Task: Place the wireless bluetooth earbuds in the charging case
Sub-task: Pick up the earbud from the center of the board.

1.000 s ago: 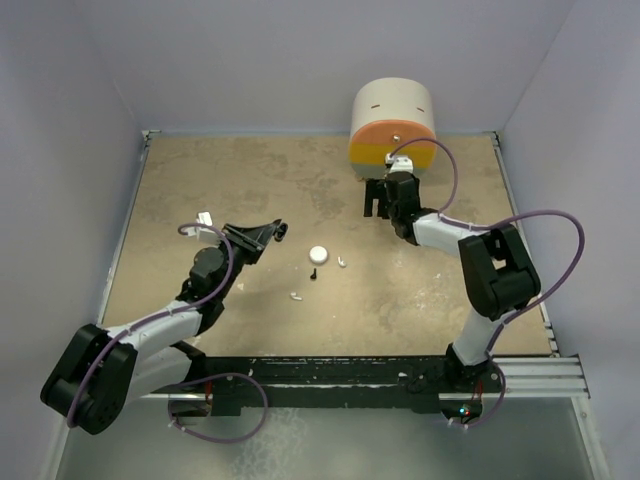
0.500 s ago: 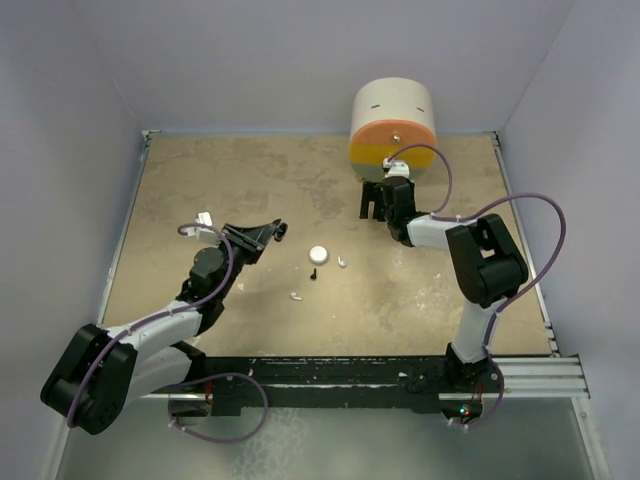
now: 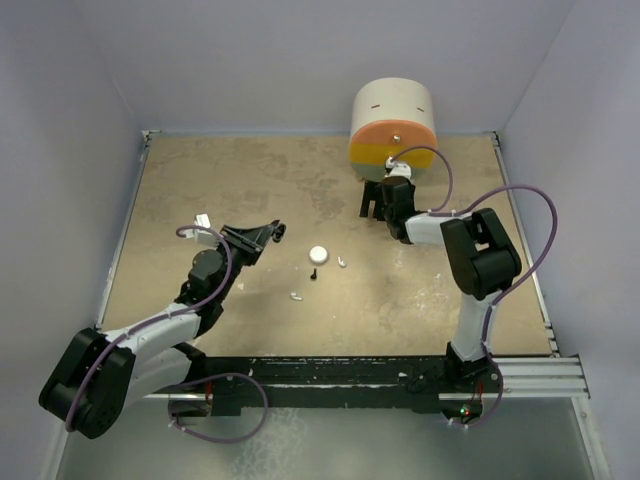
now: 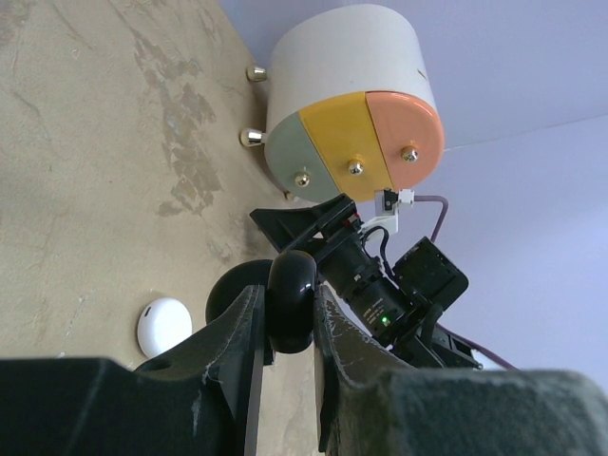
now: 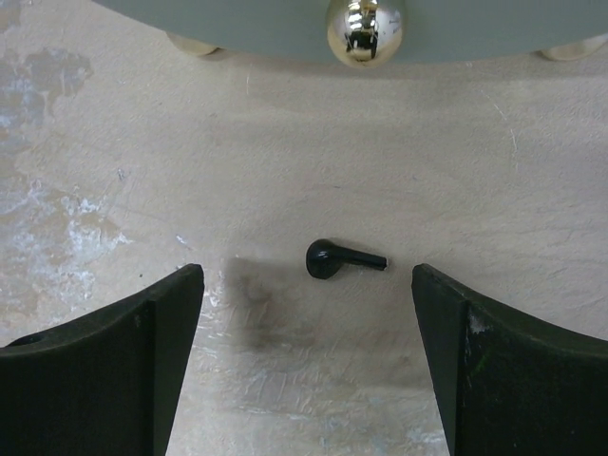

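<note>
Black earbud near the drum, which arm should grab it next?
Right. The right arm has its jaws open either side of the black earbud; the left arm is far off, jaws shut on a black case.

The table [image 3: 250, 190] is seen mottled tan with paler patches, the drum [image 4: 351, 57] is coloured white with a face divided into grey-green, yellow and orange, its knobs [image 5: 365, 28] are brassy, the earbud [image 5: 328, 258] and the charging case [image 4: 292, 299] are black, the round disc [image 4: 163, 325] white, and the walls [image 3: 300, 50] lavender.
</note>
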`<state>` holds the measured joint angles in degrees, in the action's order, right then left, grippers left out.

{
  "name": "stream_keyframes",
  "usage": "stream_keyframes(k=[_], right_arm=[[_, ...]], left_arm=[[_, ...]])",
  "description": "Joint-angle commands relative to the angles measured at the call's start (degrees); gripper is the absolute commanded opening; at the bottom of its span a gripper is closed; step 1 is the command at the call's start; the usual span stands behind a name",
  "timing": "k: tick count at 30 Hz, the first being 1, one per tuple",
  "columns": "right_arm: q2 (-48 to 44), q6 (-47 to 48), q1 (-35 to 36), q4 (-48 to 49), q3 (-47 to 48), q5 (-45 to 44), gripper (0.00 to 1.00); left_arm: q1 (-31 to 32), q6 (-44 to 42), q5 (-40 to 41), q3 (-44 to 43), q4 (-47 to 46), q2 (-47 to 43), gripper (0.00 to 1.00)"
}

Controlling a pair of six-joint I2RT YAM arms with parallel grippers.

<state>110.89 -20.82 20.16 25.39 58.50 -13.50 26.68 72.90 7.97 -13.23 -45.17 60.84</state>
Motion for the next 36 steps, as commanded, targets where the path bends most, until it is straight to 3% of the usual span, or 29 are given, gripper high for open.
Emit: stream_keyframes(k=[1, 36], right_arm=[[0.6, -0.7, -0.4, 2.9, 2.5, 0.6, 0.92], [0.6, 2.2, -0.3, 4.5, 0.9, 5.5, 0.88]], left_arm=[[-0.1, -0.1, 0.9, 0.0, -2.3, -1.1, 0.00], [-0.1, 0.0, 1.1, 0.3, -2.6, -1.2, 0.00]])
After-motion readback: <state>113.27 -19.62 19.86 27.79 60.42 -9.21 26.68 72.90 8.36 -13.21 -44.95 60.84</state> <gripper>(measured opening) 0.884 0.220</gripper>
